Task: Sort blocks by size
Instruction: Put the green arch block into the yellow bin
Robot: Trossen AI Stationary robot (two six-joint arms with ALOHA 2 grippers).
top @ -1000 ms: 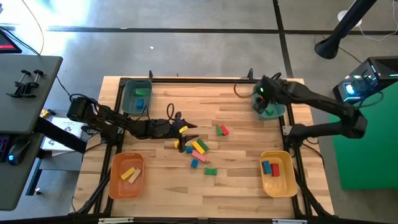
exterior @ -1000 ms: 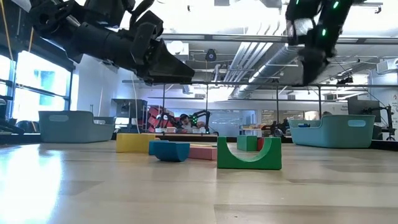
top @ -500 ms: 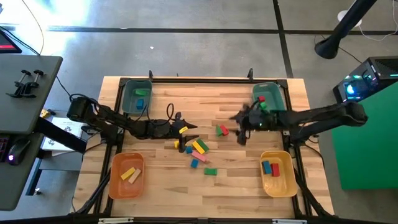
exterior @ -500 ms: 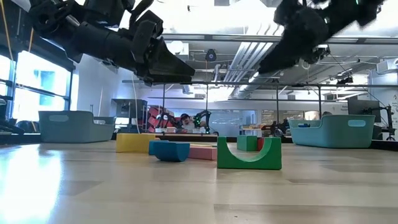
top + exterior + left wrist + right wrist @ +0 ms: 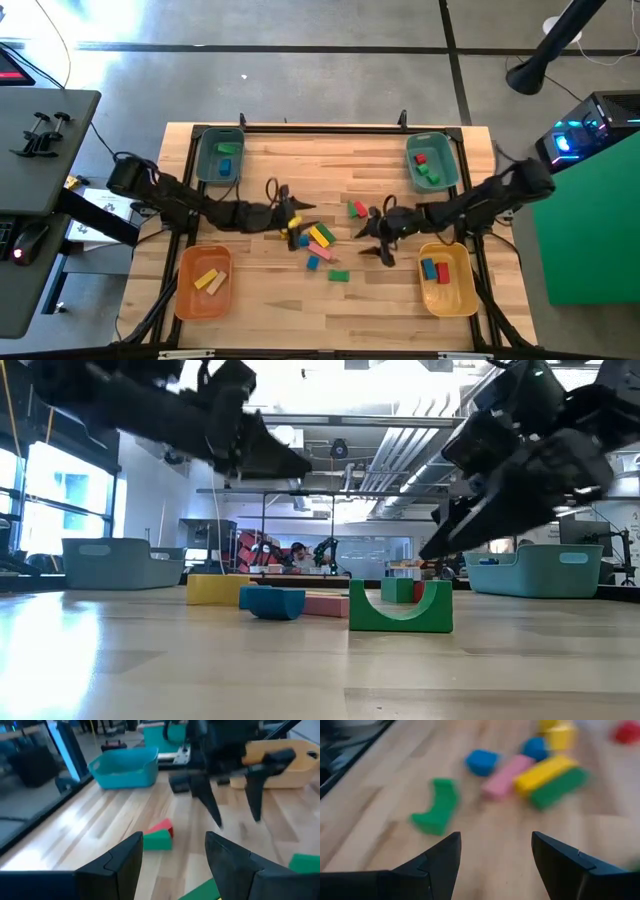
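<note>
The loose blocks lie mid-table: a red and green pair (image 5: pixel 357 209), a pile of yellow, green, pink and blue bars (image 5: pixel 317 240), and a green arch (image 5: pixel 339 275) resting upside down. My left gripper (image 5: pixel 303 218) hovers open just left of the pile, above a small yellow block (image 5: pixel 294 209); its wrist view looks past its own open fingers (image 5: pixel 174 840) at the red and green pair (image 5: pixel 159 836). My right gripper (image 5: pixel 374 238) hangs open to the right of the pile, slanting down toward it, with the arch (image 5: pixel 436 807) ahead of it.
Four bins stand at the table's corners: teal at far left (image 5: pixel 204 160), teal at far right (image 5: pixel 446 165), orange at near left (image 5: pixel 186 285) and yellow at near right (image 5: pixel 462 280), each holding a few blocks. Bare wood lies along the near edge between the two near bins.
My right gripper has swung down from above the far right teal bin toward the table's middle and near side. It has tipped from pointing down to a shallow slant and stays open. My left gripper has barely moved. No block has moved.
</note>
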